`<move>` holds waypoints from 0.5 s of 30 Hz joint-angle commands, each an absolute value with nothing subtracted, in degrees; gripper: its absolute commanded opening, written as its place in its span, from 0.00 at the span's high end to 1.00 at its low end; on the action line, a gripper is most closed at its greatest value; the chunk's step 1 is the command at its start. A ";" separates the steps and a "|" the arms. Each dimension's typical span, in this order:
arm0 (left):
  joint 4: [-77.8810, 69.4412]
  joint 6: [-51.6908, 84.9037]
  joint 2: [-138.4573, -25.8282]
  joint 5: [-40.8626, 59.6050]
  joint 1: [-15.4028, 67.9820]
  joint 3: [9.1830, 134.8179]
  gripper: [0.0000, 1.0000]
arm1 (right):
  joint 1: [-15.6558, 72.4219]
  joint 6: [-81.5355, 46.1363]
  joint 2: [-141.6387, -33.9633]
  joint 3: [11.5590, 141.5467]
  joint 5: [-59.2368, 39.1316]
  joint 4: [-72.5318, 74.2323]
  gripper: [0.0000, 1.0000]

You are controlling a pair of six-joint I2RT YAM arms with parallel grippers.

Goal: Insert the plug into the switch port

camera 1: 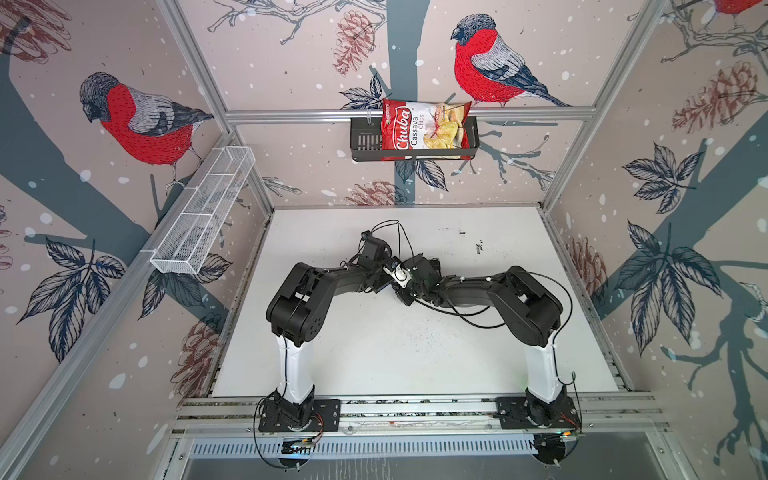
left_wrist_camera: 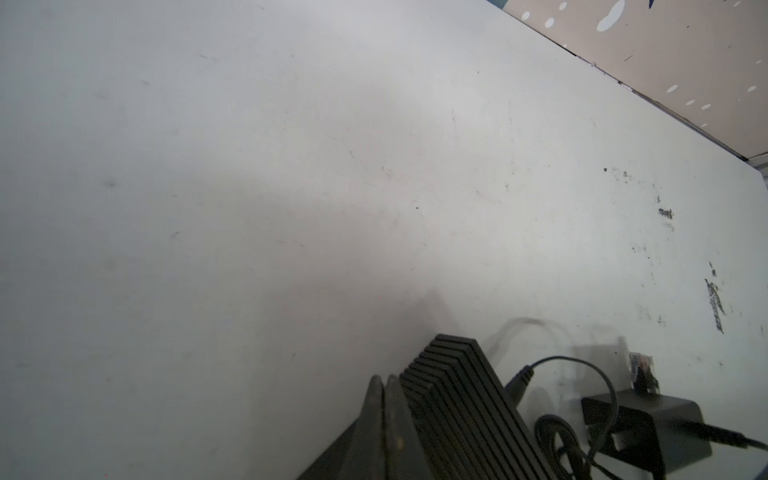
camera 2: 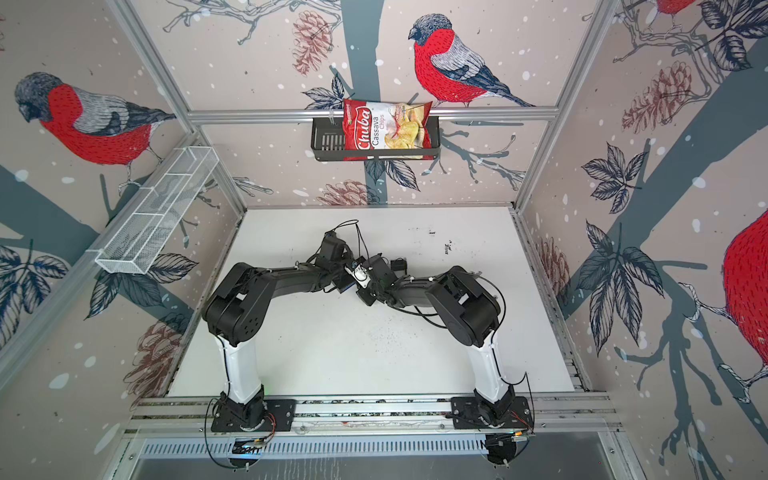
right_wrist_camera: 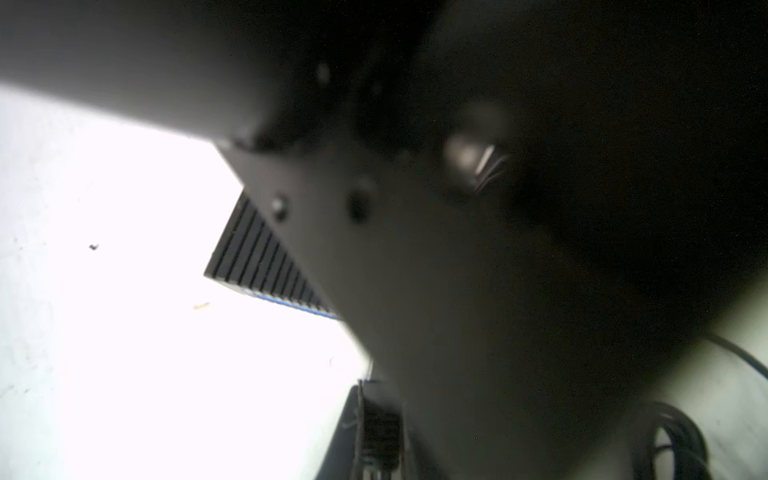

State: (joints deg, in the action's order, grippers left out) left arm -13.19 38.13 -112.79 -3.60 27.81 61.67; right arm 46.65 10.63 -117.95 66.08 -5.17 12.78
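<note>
In both top views you find the chip bag [camera 1: 424, 124] in the basket [camera 1: 365, 143] at upper centre and the wire rack [camera 1: 203, 212] at upper left; at centre the switch [left_wrist_camera: 457, 411] sits between the left gripper [left_wrist_camera: 384, 384] and the adapter [left_wrist_camera: 648, 424]

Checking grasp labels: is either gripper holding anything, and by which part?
Left gripper is shut on nothing, beside the switch. What the right gripper holds cannot be told.
</note>
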 commanded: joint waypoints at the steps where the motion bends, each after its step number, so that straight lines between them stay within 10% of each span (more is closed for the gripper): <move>1: 0.08 39.83 -112.50 11.28 30.40 59.82 1.00 | 46.54 5.26 -119.62 67.95 2.93 17.16 1.00; 15: -2.86 42.45 -112.85 13.18 32.18 57.48 1.00 | 46.91 2.55 -121.98 70.45 4.52 17.75 1.00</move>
State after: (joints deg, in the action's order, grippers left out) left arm -17.80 43.11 -112.36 -8.69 28.34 58.54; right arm 47.33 7.88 -120.16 68.69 -4.75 13.06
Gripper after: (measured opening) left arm 0.049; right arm 0.145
